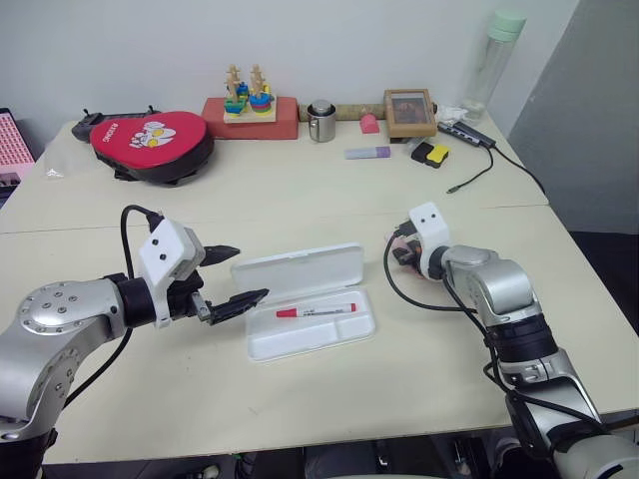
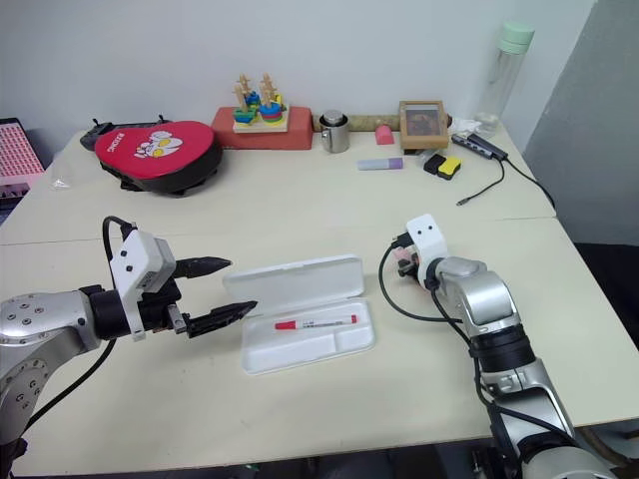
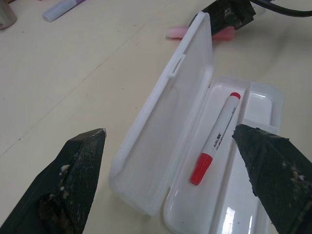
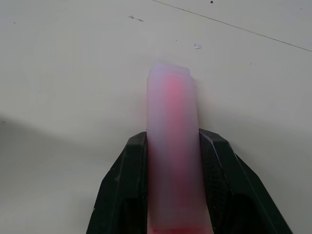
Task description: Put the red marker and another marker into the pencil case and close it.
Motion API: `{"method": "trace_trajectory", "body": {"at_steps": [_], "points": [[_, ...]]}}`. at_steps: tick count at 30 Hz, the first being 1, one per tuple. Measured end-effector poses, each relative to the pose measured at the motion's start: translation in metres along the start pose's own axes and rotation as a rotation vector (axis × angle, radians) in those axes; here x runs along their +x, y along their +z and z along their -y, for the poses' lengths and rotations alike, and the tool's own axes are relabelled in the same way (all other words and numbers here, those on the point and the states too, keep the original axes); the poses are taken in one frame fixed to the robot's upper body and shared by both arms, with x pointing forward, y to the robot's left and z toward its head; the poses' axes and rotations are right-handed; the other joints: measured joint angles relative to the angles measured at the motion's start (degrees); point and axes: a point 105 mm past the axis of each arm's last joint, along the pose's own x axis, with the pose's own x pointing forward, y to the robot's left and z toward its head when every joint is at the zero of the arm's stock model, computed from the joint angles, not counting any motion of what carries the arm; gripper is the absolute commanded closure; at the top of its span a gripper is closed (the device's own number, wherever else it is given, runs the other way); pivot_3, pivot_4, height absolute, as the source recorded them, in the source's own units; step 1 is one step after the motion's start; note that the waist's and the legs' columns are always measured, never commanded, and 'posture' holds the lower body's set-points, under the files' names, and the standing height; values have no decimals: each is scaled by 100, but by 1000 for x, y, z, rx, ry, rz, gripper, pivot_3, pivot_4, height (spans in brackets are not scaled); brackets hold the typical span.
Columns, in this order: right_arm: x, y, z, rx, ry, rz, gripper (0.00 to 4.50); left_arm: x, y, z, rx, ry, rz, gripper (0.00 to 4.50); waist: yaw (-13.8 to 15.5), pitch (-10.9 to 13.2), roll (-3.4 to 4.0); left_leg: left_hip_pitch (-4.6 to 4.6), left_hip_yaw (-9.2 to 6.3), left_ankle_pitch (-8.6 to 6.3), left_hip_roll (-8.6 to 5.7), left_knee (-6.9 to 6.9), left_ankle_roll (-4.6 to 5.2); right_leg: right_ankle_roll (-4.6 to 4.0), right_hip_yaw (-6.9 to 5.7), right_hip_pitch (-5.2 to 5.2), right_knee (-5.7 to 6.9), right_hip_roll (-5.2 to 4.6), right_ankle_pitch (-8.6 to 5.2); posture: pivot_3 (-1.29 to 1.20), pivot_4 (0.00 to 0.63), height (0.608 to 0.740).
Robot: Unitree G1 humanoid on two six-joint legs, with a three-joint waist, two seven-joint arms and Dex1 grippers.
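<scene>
Red marker (image 1: 316,309) lies in open pencil case (image 1: 300,271); pink marker (image 4: 173,146) clamped.

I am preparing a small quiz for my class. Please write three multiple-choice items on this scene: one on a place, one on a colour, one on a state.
1. Where does the red marker lie?
A. in the pencil case tray
B. on the red pouch
C. in the metal cup

2. What colour is the marker between the right pincer's fingers?
A. purple
B. pink
C. yellow

3. The pencil case is:
A. closed
B. upside down
C. open

A: the red marker rests inside the pencil case.
B: the right pincer grips the pink marker.
C: its lid is folded back.
</scene>
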Motion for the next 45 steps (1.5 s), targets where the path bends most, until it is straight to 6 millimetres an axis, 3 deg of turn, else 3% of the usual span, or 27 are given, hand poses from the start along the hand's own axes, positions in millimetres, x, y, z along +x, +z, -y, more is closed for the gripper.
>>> {"method": "trace_trajectory", "body": {"at_steps": [3, 8, 13, 17, 21, 27, 31, 36, 42, 45], "points": [[-4, 0, 5, -27, 7, -2, 3401, 0, 0, 0, -1, -1, -1, 0, 1, 0, 0, -6, 0, 0, 0, 0, 0, 0, 0, -4, -3, 0, 0, 0, 150, 740], [-26, 3, 34, -107, 12, -2, 3401, 0, -2, 1, -6, -4, -5, 0, -5, 2, 1, -46, 7, 0, -2, 1, 0, 8, 7, -46, -2, -1, 5, 0, 150, 740], [-49, 15, 38, -172, 119, 37, 3401, -1, -5, 3, -16, -12, -12, 0, -62, 3, 2, -44, 12, -1, 3, -4, 2, 6, 12, -51, -2, 4, 2, 0, 150, 740], [-76, 7, 15, -353, 357, 20, 3401, -15, -12, 11, -30, -50, -57, 0, -39, 7, 4, -46, 16, -5, 3, -4, 6, 17, 13, -51, -5, 2, -12, 0, 150, 740], [-100, 13, -31, -507, 657, 80, 3401, -35, -23, 18, -56, -106, -136, 0, -82, 10, 2, -38, 26, -6, 5, -3, 7, 16, 20, -51, 0, 3, -12, 0, 150, 740], [-116, 24, -64, -611, 870, 145, 3401, -54, -32, 23, -50, -181, -234, 0, -40, 15, -6, -37, 28, -6, 4, 4, 7, -19, 19, -50, 3, 1, -20, 0, 150, 740], [-116, 30, -73, -651, 908, 186, 3401, -58, -30, 19, -26, -188, -240, 0, -25, 15, -8, -38, 27, -6, 4, 3, 6, -8, 19, -50, 2, 1, -13, 0, 150, 740], [-109, 21, -111, -701, 1047, 226, 3401, -56, -23, 18, 9, -200, -236, 0, -35, 19, -13, -40, 25, -6, 7, -1, 6, 8, 17, -54, 2, 3, -5, 0, 150, 740], [-100, 13, -128, -779, 1074, 241, 3401, -53, -21, 24, 25, -260, -244, 0, -35, 20, -12, -39, 24, -6, 6, 1, 6, 7, 17, -54, 7, 3, -5, 0, 150, 740], [-86, 16, -135, -769, 1049, 253, 3401, -48, -17, 23, 44, -294, -251, 0, -38, 17, -17, -32, 24, -6, 6, 3, 6, 4, 17, -51, 15, 4, -4, 0, 150, 740]]}}
